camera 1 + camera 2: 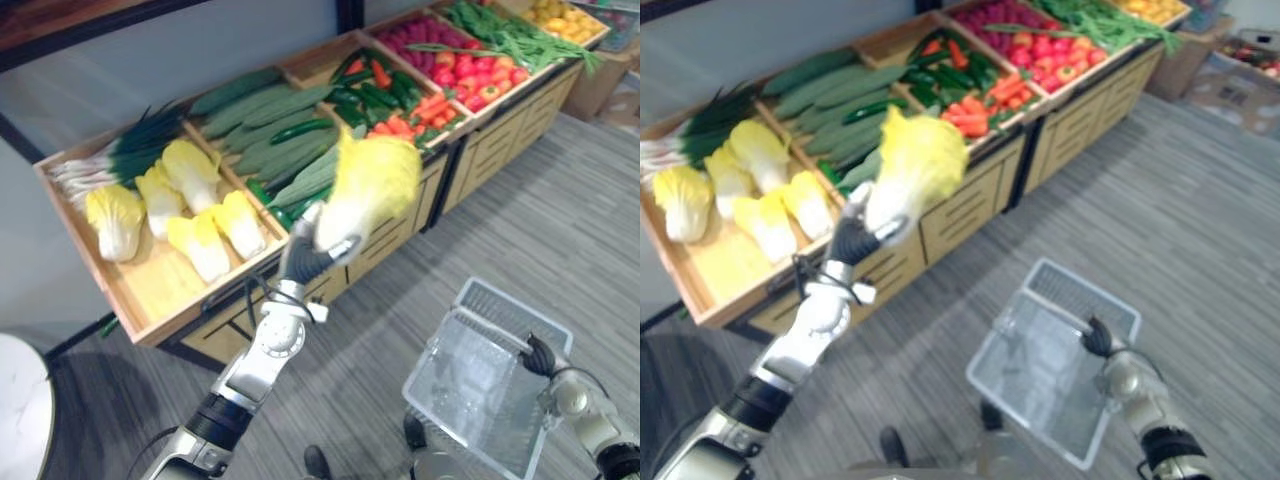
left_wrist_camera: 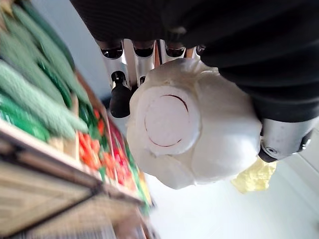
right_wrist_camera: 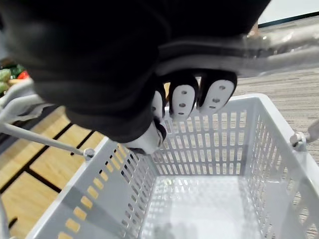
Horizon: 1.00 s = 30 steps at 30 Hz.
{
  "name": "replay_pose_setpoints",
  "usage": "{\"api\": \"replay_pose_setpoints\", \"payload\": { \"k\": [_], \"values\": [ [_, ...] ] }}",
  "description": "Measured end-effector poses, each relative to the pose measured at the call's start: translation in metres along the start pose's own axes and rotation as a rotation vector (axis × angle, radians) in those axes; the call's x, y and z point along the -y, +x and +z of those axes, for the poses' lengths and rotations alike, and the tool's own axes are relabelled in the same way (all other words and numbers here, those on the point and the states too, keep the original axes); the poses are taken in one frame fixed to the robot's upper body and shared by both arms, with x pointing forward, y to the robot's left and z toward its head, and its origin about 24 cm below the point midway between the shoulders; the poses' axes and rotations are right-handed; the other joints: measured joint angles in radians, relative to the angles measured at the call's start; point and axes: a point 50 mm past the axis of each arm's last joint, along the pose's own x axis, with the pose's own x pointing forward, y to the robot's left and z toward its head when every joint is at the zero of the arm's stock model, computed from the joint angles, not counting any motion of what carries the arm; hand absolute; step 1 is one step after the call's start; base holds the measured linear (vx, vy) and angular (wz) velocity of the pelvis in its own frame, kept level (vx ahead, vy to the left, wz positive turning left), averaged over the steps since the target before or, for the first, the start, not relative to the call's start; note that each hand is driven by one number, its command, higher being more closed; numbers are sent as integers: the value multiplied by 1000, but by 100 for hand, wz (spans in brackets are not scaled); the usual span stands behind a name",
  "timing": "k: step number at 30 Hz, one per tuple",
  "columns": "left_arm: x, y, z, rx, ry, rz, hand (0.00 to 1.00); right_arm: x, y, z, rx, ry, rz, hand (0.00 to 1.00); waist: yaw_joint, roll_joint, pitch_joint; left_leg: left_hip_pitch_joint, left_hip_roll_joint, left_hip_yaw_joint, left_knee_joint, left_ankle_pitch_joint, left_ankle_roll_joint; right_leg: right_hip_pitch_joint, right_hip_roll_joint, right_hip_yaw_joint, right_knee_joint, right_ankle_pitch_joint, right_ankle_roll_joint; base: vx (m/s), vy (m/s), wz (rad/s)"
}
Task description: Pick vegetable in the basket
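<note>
The left robot hand [image 1: 306, 252] is raised in the middle of the frame, its fingers [image 2: 130, 56] and thumb closed round the white stem end of a cabbage [image 1: 368, 182]. The cabbage is held up in the air with its yellow leafy top pointing to the upper right, in front of the wooden stand [image 1: 150, 290] and clear of it. In the left wrist view the round cut base of the cabbage faces the camera, pressed between the fingers and the thumb.

At the lower right of the frame, the right robot hand [image 1: 541, 354] grips the basket [image 1: 432, 388] from above, its dark-tipped fingers [image 3: 181, 101] curled over the handle [image 3: 289, 40]. The basket is pale plastic with slotted walls and hangs over the grey striped floor [image 1: 560, 220], well apart from the cabbage.

The stand runs from the left edge to the upper right corner. Its leftmost compartment holds more cabbages [image 1: 190, 205] and green onions [image 1: 110, 160]; the next holds cucumbers [image 1: 270, 130], then carrots [image 1: 420, 115] with green peppers, then red vegetables and long green beans further to the upper right
</note>
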Motion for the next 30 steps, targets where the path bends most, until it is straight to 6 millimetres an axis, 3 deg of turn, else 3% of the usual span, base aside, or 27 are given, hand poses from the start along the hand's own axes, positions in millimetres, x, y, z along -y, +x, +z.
{"api": "replay_pose_setpoints", "payload": {
  "k": [5,9,13,16,21,24,30],
  "values": [
    [32,-21,4,14,-106,-378,100,17,4,16,70,-10,-49,100,1,0,-35,45,12,118,0,-35,-14,-2,21,90,-2,2,5,20,15,-50],
    [47,-30,5,5,-160,-494,100,22,6,30,127,-19,-66,100,0,-2,-56,82,26,202,0,-51,-37,-3,46,144,-2,2,6,73,-12,-53],
    [63,-44,3,-16,-175,-637,100,26,15,59,220,-54,-65,100,-2,-5,-82,133,40,322,2,-76,-68,-3,76,212,-1,4,4,76,-12,-60],
    [68,-53,1,-35,-191,-725,100,30,20,77,274,-68,-70,100,-3,-4,-85,161,47,386,8,-89,-83,-3,96,252,6,7,0,70,-1,-49],
    [72,-64,-3,-45,-168,-840,100,36,27,111,380,-90,-55,100,-5,2,-88,158,118,469,180,-193,-104,-3,128,323,18,7,0,58,-18,-48],
    [73,-67,-5,-52,-165,-855,100,36,28,128,435,-96,-38,100,-28,3,-88,162,143,498,229,-220,-112,-5,145,340,34,7,0,14,10,-24],
    [75,-73,-18,-77,-59,-880,100,31,23,155,551,-110,-8,100,-44,10,-86,174,183,561,327,-281,-118,-14,172,396,53,7,-1,-36,29,-29]
  ]
}}
